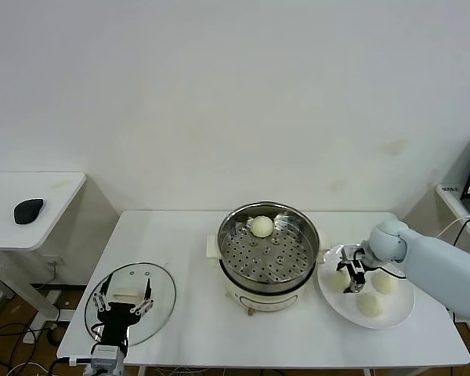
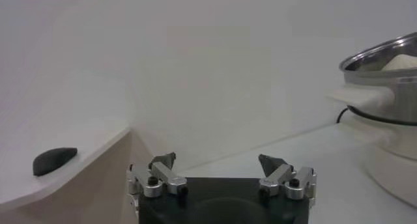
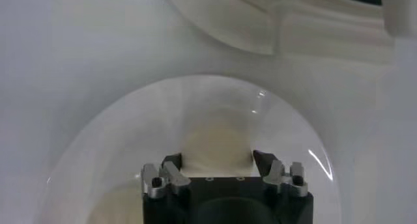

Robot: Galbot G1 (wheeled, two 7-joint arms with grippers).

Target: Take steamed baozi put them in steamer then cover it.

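White table against bare white wall: picking up second baozi from plate.

Mid-frame on table, steamer uncovered, with one baozi lying at far edge of perforated tray. At right of frame, white plate with three more. Right gripper down at plate's left side, closing around nearest baozi, fingers at either side, not yet gripping. At lower left, cover flat on table, left gripper hovering over its handle, spread wide, holding nothing. Loading step, by the look of it, roughly a quarter through. Next, likely: lift straight up without squashing soft dough, carry leftward over steamer rim, release onto a bare patch of tray clear of first bun.
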